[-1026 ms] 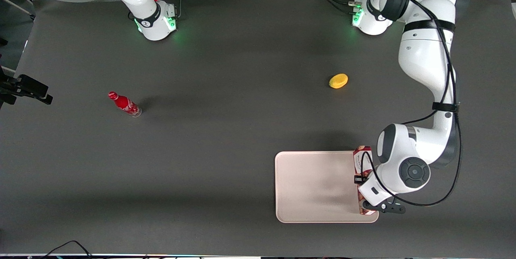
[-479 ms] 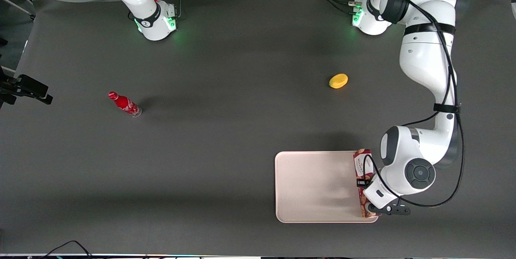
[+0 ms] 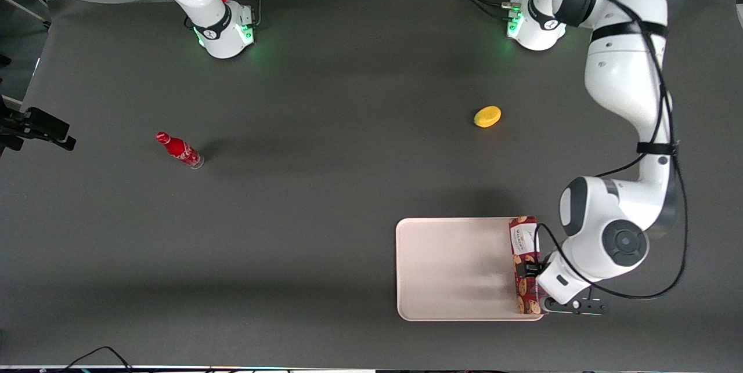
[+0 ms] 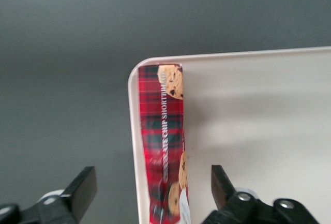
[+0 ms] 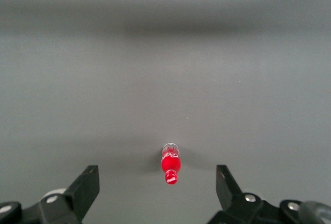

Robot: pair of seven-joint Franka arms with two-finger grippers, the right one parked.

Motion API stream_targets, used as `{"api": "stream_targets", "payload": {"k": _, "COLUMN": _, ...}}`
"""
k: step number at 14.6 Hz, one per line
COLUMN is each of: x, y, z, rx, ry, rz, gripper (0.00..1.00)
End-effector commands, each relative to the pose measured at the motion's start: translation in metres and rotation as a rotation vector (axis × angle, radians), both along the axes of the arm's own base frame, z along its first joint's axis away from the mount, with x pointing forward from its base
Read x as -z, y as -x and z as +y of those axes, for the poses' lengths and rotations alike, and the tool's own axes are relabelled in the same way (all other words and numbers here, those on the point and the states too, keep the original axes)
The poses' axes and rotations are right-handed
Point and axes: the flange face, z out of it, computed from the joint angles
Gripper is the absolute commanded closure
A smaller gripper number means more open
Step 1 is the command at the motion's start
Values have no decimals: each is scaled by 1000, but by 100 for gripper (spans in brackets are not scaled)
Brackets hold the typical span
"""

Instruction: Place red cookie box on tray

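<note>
Box (image 3: pixel 525 264) now lies flat along the tray (image 3: pixel 453 268) edge nearest the working arm, its long side running with the low rim, white label end farther from the front camera and cookie pictures nearer. A second ago it hung tilted in the gripper (image 3: pixel 533 268) above that same edge; half a second ago it was lower and straighter; now it rests down and the arm has shifted outward, away from the tray. The wrist view shows the fingers (image 4: pixel 83 190) spread wide, standing clear on both sides of the box (image 4: pixel 163 146) and holding nothing, the box tucked into a rounded tray (image 4: pixel 258 131) corner, apparently just inside the rim. Judged from this, the release is done and the placement looks complete, though the box sits close to the rim. Farther off on the table (image 3: pixel 325 187), a yellow object (image 3: pixel 487 116) and a red bottle (image 3: pixel 179 149) stand untouched.
</note>
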Motion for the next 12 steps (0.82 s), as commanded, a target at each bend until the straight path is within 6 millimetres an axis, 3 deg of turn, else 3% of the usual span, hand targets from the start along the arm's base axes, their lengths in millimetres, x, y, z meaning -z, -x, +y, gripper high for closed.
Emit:
{"api": "stream_targets", "payload": {"k": 1, "x": -76, "y": 39, "z": 16, "rx": -32, "ry": 36, "rz": 17, "gripper": 0}}
{"api": "stream_targets", "payload": {"k": 4, "x": -129, "y": 68, "z": 39, "rx": -51, "ry": 28, "rz": 76, "gripper": 0}}
{"api": "stream_targets", "payload": {"k": 10, "x": -281, "y": 152, "z": 119, "rx": -101, "ry": -52, "rz": 124, "gripper": 0}}
{"api": "stream_targets", "payload": {"k": 12, "x": -308, "y": 173, "z": 134, "rx": -102, "ry": -48, "rz": 113, "gripper": 0}}
